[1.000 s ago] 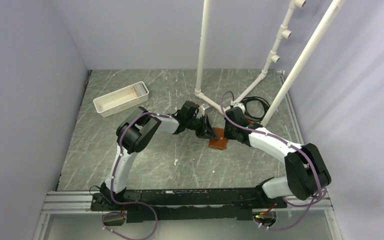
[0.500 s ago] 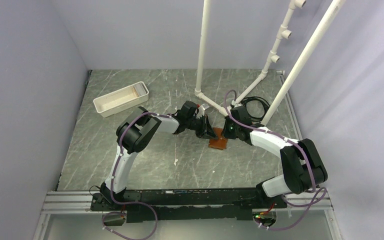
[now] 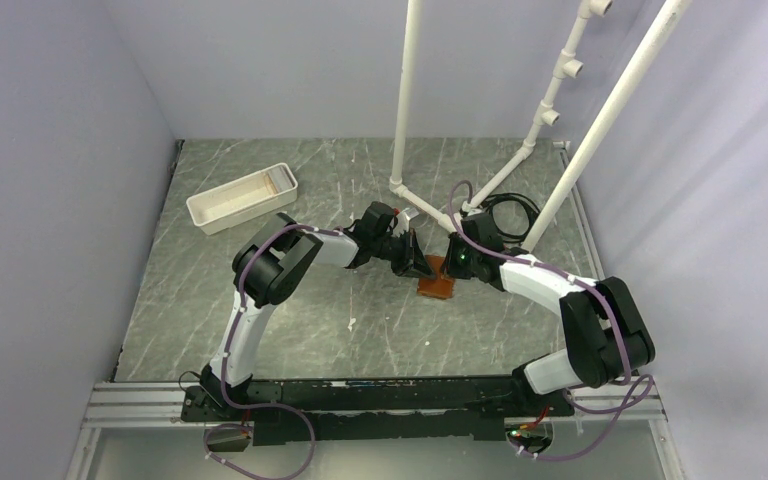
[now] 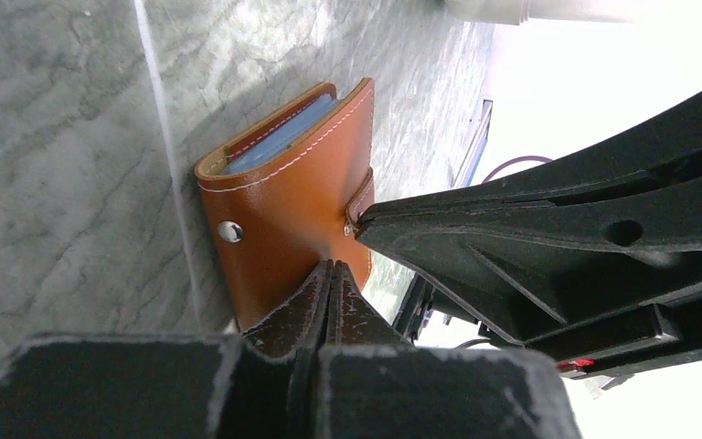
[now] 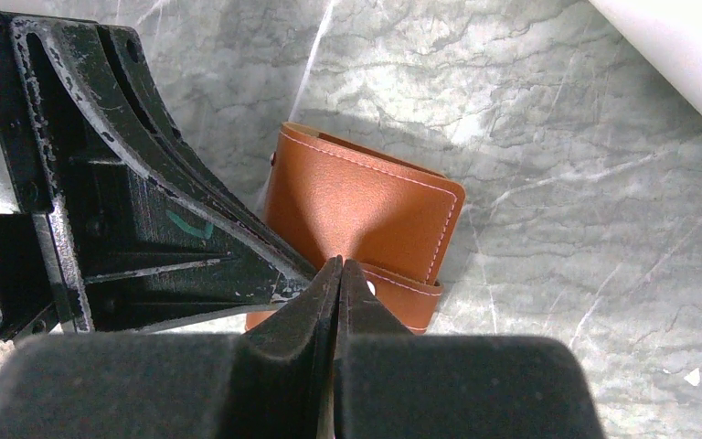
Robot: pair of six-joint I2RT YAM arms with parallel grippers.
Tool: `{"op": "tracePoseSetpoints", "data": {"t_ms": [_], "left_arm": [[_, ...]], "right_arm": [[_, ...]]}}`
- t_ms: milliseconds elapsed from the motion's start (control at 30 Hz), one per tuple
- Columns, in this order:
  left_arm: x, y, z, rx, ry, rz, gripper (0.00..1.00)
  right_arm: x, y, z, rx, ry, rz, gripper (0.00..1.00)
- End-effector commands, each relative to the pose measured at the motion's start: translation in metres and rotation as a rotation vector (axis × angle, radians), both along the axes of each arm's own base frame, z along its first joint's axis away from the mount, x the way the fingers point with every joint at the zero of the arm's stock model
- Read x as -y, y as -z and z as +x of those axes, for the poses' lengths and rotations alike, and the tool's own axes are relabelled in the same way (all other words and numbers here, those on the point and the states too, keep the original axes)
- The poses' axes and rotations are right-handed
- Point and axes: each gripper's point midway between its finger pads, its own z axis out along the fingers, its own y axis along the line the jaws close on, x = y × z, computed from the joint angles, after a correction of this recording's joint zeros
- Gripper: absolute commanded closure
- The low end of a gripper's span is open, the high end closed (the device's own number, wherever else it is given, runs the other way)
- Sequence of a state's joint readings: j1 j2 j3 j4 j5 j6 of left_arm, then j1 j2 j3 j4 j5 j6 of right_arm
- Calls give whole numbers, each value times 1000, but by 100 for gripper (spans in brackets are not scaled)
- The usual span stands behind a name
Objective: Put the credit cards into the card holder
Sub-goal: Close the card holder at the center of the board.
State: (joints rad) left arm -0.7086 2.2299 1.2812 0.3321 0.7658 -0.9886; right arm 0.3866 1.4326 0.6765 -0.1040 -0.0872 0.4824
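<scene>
The card holder is a brown leather case lying folded shut on the table between both grippers. Pale blue credit cards show edge-on inside its open end in the left wrist view. My left gripper is shut with nothing between its fingers, its tip resting on the leather face near the snap stud. My right gripper is also shut and empty. Its tip meets the holder at the strap tab. In the top view the left gripper and right gripper nearly touch over the holder.
A long white tray stands at the back left. A white pipe frame rises behind the grippers, with a black cable coil at its foot. A white pipe crosses the right wrist view's corner.
The right arm's wrist has turned slightly and its elbow has swung a little left. The left arm and the card holder have stayed put.
</scene>
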Motion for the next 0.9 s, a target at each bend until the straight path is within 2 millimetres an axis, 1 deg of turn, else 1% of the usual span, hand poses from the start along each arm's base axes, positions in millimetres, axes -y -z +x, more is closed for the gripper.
{"op": "tracePoseSetpoints", "data": {"t_ms": [0,133,233,333,500,633,800,833,867], "left_arm": [[-7,21,-13,-22,2,79,100],[-8,19,-14,-18,3,84,100],[-9,20,-14,-18,1,85,100],[-9,20,-15,-20,0,84,100],[-10,19,-15,-18,-1,82,100],[-10,18,-15,-15,-3,80,100],[-10,17,-15,-13,-4,80,100],[-10,17,-16,-12,-4,81,100],[-11,18,-16,-13,-3,80,100]], "right_arm": [[2,3,-1,3,6,0,100],[2,9,-2,3,15,1,100],[5,17,-4,-5,30,-2,100],[8,26,-12,-23,55,3,100],[13,30,-23,-12,120,46,100],[21,33,-29,3,233,113,100],[34,49,-32,-18,347,200,100],[37,56,-38,-27,367,225,100],[33,52,-36,6,365,281,100]]}}
